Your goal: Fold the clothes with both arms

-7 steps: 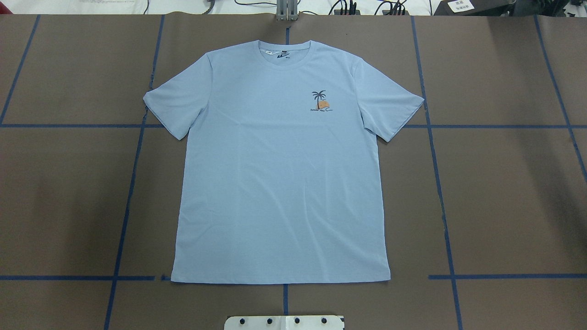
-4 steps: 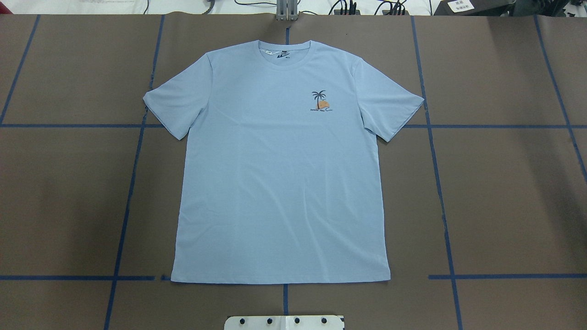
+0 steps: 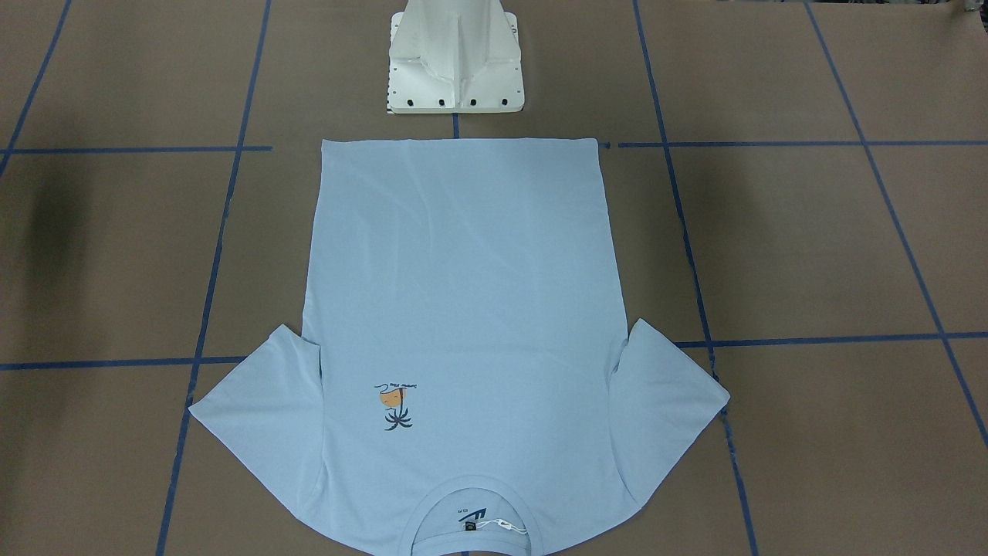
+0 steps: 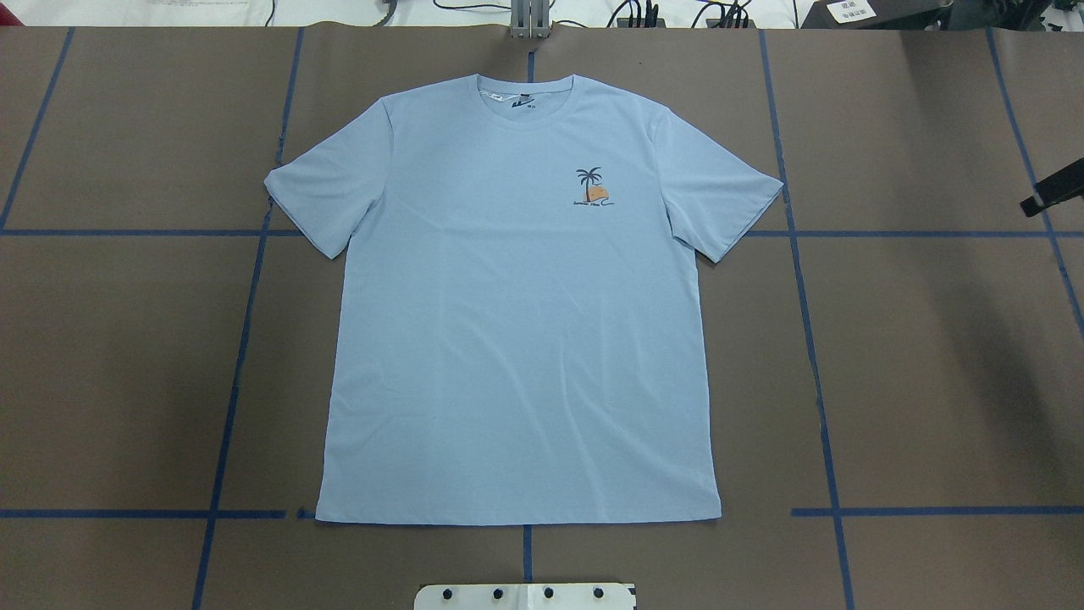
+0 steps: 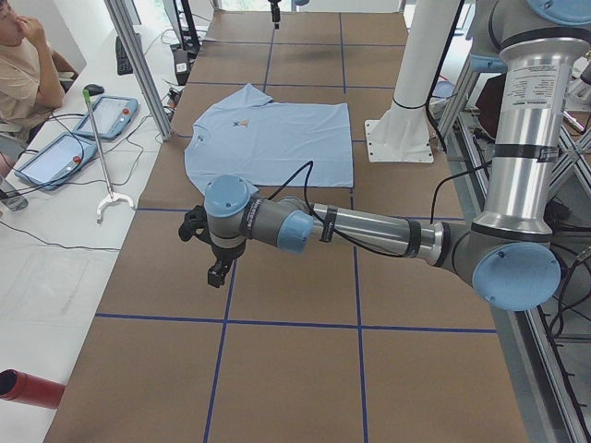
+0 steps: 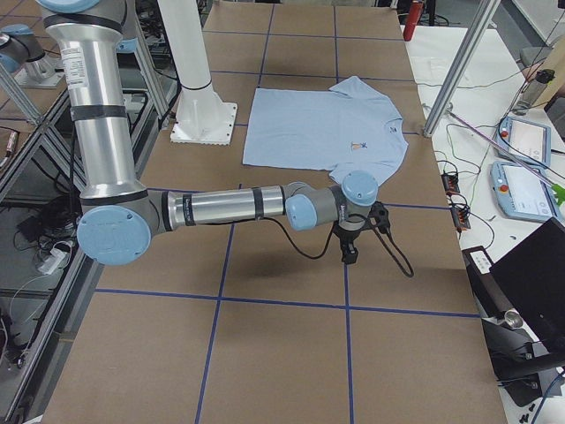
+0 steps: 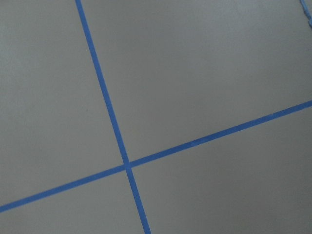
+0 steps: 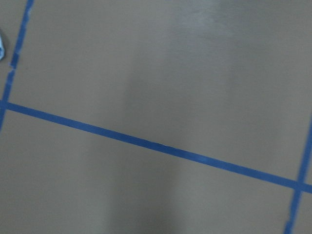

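The light blue T-shirt (image 4: 517, 322) lies flat and spread out, face up, on the brown table, collar at the far edge, palm print (image 4: 591, 188) on the chest. It also shows in the front-facing view (image 3: 463, 309). My left gripper (image 5: 218, 272) hangs over bare table well to the shirt's left; it shows only in the left side view, so I cannot tell its state. My right gripper (image 6: 349, 254) hangs over bare table right of the shirt. Only a black tip of it (image 4: 1053, 192) shows at the overhead view's right edge; I cannot tell its state. Both wrist views show table and tape, the right one also a bit of the shirt.
The white pedestal base (image 3: 455, 62) stands just in front of the shirt's hem. Blue tape lines (image 4: 813, 339) grid the brown table. Cables and a grey bracket (image 4: 529, 21) line the far edge. An operator (image 5: 23, 65) and tablets (image 5: 109, 115) are beyond it.
A black tip of the right gripper has come into the overhead view at its right edge. The shirt has not moved.
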Controlling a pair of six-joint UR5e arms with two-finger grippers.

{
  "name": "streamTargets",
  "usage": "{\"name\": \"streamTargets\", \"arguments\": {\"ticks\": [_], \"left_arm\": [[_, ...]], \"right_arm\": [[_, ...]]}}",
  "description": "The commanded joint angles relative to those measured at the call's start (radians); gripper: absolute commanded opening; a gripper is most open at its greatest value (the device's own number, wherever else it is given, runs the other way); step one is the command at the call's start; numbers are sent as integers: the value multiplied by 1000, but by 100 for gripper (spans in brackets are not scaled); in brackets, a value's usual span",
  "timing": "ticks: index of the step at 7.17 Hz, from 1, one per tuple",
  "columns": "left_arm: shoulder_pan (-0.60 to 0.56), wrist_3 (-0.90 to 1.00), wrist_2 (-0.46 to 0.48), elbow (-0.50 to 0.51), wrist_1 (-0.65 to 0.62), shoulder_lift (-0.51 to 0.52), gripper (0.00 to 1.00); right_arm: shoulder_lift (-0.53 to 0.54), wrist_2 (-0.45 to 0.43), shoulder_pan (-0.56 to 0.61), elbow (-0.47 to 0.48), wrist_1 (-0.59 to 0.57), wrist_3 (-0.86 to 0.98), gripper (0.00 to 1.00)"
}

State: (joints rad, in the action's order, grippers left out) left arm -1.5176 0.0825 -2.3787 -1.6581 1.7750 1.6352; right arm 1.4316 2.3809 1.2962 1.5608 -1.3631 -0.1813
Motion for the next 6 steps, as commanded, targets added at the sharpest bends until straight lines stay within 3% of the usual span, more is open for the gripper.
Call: {"name": "streamTargets", "arguments": {"ticks": [1, 3, 5, 6], "left_arm": [[34, -41, 10, 7, 63, -2, 100], [48, -47, 10, 12, 127, -15, 100], [53, -47, 10, 14, 133, -14, 100], [53, -49, 9, 12, 135, -14, 100]], "right_arm": [[-134, -40, -167, -30, 129, -361, 100], [-294, -284, -309, -74, 130, -661, 100], [-381, -385, -327, -174, 166, -798, 96], [-376, -463, -350, -233, 320, -882, 87]]}}
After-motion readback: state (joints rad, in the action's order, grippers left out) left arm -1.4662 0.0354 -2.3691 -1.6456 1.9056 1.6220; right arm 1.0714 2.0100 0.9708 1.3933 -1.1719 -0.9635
